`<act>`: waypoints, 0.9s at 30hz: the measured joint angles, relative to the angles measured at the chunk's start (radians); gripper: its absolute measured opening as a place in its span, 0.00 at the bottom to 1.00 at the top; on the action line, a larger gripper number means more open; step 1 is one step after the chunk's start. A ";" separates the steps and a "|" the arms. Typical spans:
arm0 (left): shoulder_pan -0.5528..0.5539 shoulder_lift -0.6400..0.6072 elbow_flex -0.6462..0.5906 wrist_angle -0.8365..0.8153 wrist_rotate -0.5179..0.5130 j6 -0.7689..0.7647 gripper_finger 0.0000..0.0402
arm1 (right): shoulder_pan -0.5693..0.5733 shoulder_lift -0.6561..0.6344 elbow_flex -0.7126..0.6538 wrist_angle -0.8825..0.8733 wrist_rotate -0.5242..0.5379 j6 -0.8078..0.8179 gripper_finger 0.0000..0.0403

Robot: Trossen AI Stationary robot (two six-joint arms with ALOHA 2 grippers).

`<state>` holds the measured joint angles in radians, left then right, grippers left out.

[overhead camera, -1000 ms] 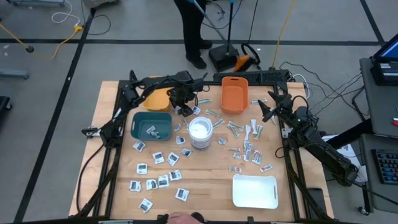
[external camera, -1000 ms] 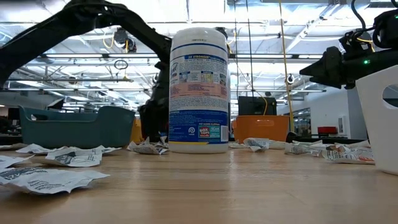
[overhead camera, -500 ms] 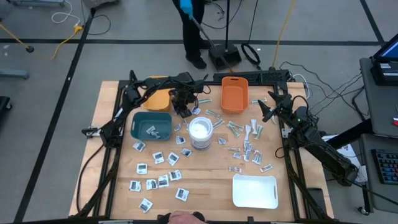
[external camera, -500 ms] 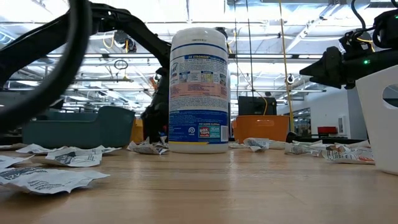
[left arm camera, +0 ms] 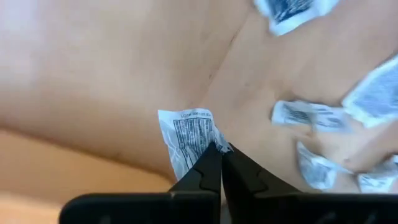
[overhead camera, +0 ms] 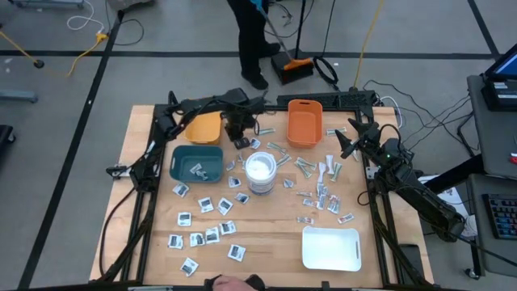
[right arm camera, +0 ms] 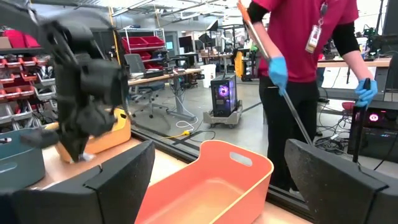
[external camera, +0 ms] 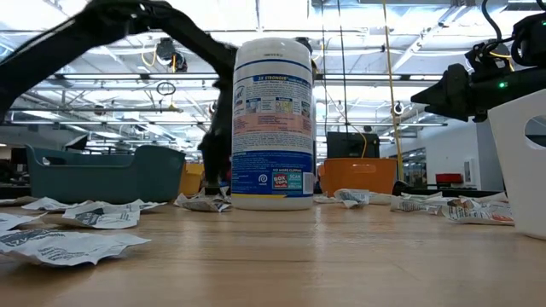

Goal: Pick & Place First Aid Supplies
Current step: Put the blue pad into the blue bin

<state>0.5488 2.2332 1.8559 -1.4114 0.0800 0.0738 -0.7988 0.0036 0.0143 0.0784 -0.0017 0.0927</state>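
High view puts the white canister [overhead camera: 261, 172] at the middle of the tabletop [overhead camera: 145, 234], and everything else sits around it. Just behind it and slightly to its left, between the yellow bin [overhead camera: 205, 127] and the orange bin [overhead camera: 304, 123], the left gripper [overhead camera: 239, 139] hangs with its fingers pinched together on one white printed packet [left arm camera: 189, 138], held by its edge. Loose first aid supplies [overhead camera: 212, 234] lie scattered in front of and to both sides of the canister, a few inside the teal bin [overhead camera: 196, 162] to its left. Well to the canister's right, beyond the orange bin, the right gripper [overhead camera: 348, 137] waits with fingers spread wide, holding nothing. A white tray [overhead camera: 331, 247] sits front-right of the canister.
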 joint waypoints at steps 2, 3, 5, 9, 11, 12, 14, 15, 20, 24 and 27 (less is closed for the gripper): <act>0.001 -0.035 0.000 -0.002 -0.002 0.000 0.01 | 0.000 0.000 0.000 0.000 0.000 0.000 0.89; 0.001 -0.054 -0.001 -0.003 -0.002 0.000 0.01 | 0.000 0.000 0.000 0.000 0.000 0.000 0.89; 0.001 -0.097 -0.001 -0.004 -0.002 -0.004 0.01 | 0.000 0.000 0.000 0.000 0.000 0.000 0.89; 0.000 -0.169 0.000 -0.009 -0.001 -0.029 0.01 | 0.000 0.000 0.000 0.000 0.000 0.000 0.89; -0.006 -0.195 -0.007 -0.013 -0.002 -0.048 0.01 | 0.000 0.000 0.000 0.000 0.000 0.000 0.89; -0.010 -0.214 -0.019 -0.011 -0.001 -0.058 0.01 | 0.000 0.000 0.000 0.000 0.000 0.000 0.89; -0.019 -0.263 -0.063 -0.003 -0.001 -0.079 0.01 | 0.000 0.000 0.000 0.000 0.000 0.000 0.89; -0.022 -0.296 -0.100 0.006 0.000 -0.088 0.01 | 0.000 0.000 0.000 0.000 0.000 0.000 0.89; -0.050 -0.446 -0.308 0.066 0.015 -0.148 0.00 | 0.000 0.000 0.000 0.000 0.000 0.000 0.89; -0.075 -0.566 -0.467 0.105 0.026 -0.211 0.00 | 0.000 0.000 0.000 0.000 0.000 0.000 0.89; -0.087 -0.648 -0.583 0.124 0.032 -0.256 0.00 | 0.000 0.000 0.000 0.000 0.000 0.000 0.89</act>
<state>0.4615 1.5848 1.2726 -1.2870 0.1116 -0.1821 -0.7988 0.0036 0.0143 0.0784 -0.0017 0.0927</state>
